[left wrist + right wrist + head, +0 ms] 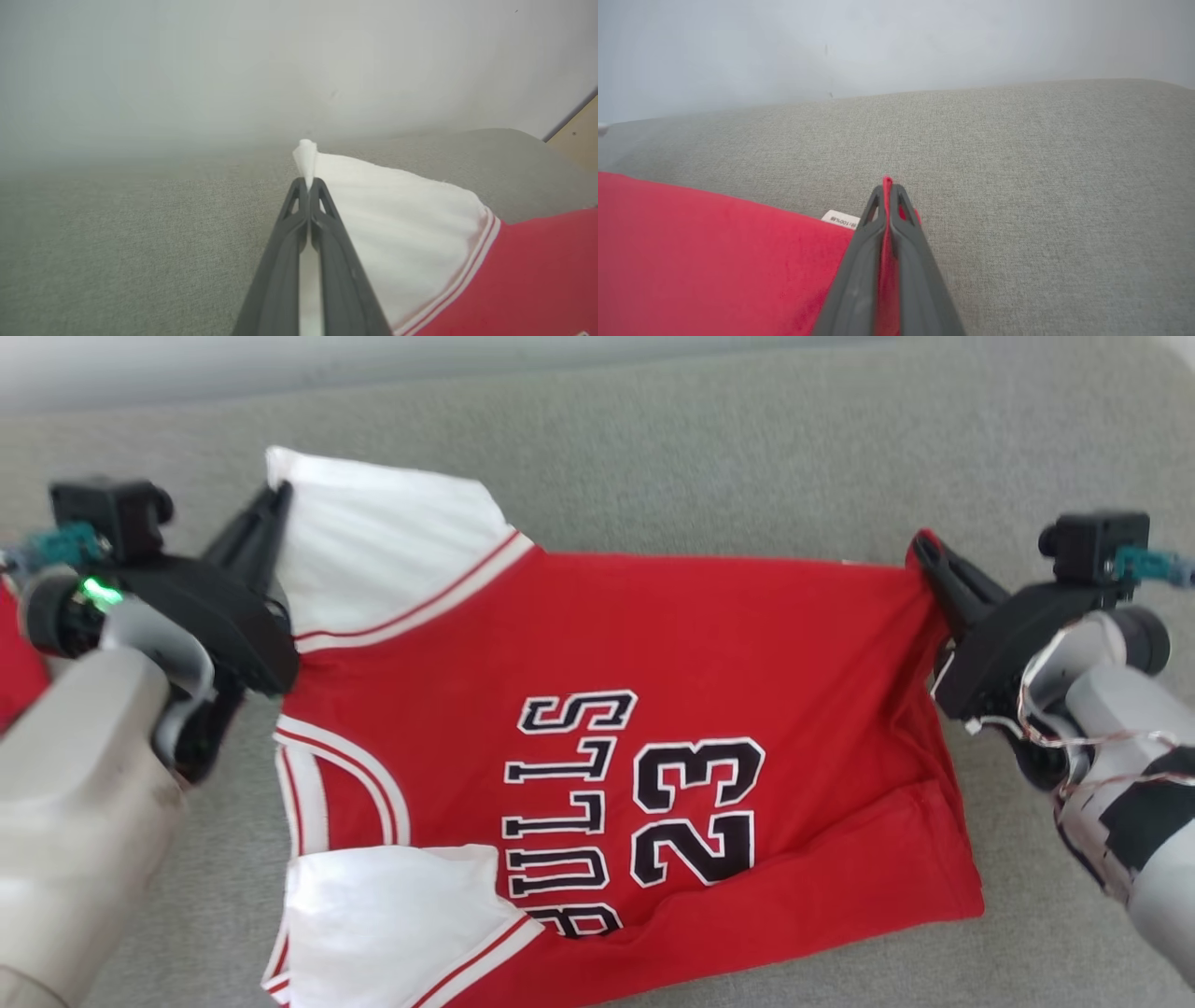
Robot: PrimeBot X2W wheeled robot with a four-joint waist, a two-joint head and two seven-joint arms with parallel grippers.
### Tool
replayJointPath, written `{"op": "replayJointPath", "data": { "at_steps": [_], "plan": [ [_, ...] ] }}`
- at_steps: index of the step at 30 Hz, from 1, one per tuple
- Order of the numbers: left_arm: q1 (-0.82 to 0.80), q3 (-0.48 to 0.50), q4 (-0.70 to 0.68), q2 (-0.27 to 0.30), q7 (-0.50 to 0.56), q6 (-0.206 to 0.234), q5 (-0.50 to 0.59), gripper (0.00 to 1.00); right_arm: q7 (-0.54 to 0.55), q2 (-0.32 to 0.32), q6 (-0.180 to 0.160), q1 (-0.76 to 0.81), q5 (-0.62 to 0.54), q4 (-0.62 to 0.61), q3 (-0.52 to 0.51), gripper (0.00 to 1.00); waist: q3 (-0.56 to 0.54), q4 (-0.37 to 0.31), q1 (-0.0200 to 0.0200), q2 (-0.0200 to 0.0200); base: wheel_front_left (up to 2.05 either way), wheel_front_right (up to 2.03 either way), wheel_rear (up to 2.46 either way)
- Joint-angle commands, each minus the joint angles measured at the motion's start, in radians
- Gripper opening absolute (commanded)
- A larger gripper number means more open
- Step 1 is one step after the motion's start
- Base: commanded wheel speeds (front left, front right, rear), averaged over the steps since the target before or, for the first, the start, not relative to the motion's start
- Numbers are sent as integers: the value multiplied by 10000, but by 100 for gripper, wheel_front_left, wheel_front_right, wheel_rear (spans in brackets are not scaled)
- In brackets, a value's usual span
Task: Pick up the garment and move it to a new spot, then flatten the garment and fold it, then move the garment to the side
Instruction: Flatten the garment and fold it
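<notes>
A red jersey (653, 644) with white sleeves and black lettering "BULLS 23" hangs stretched sideways over the grey cushion (709, 448). My left gripper (277, 495) is shut on the tip of the far white sleeve (397, 219), which pokes out past the fingertips (308, 183). My right gripper (922, 543) is shut on a corner of the red hem (714, 252), with a strip of red cloth pinched between its fingers (888, 186). The near part of the jersey, with the other white sleeve (383, 924), droops toward me.
The grey fabric surface spreads wide on all sides under the garment. A pale wall (280, 60) rises behind it. Another piece of red cloth (17, 658) shows at the left edge, behind my left arm. A small white care label (840, 218) sticks out at the hem.
</notes>
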Motion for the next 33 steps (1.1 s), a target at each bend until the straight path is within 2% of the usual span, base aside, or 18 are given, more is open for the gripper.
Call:
{"op": "replayJointPath", "data": {
  "at_steps": [1,7,13,20,21,25,27,33],
  "plan": [
    [278,-100,-188,59,-92,21,-89,0,-149,35,-25,215,64,82,-55,0,-471,306,1,0,0,0,0],
    [678,-109,-860,311,-280,84,343,0,-758,442,-25,315,-127,705,-182,0,-759,455,1,0,0,0,0],
    [1254,391,-1945,406,-329,286,879,0,-1378,825,-25,462,-437,1109,-110,0,-1095,500,1,0,0,0,0],
    [3752,1642,-4829,507,-325,1203,2168,0,-1792,591,-25,1534,-929,540,-781,0,-1476,695,1,0,0,0,0],
    [3752,1642,-4829,507,-325,1203,2168,0,-1792,591,-25,1534,-929,540,-781,0,-1476,695,1,0,0,0,0],
    [5427,2472,-6164,480,-325,1741,2829,0,-1793,618,-25,2683,-1647,-560,-2160,0,-1566,726,1,0,0,0,0],
    [6236,2921,-6704,276,-325,1897,3018,0,-1783,761,-25,3288,-2000,-1087,-2908,0,-1602,782,1,0,0,0,0],
    [8121,3748,-7502,-523,-320,1796,3518,0,-1784,1238,-25,5457,-3277,-2817,-4981,0,-1654,1040,1,0,0,0,0]
  ]
}}
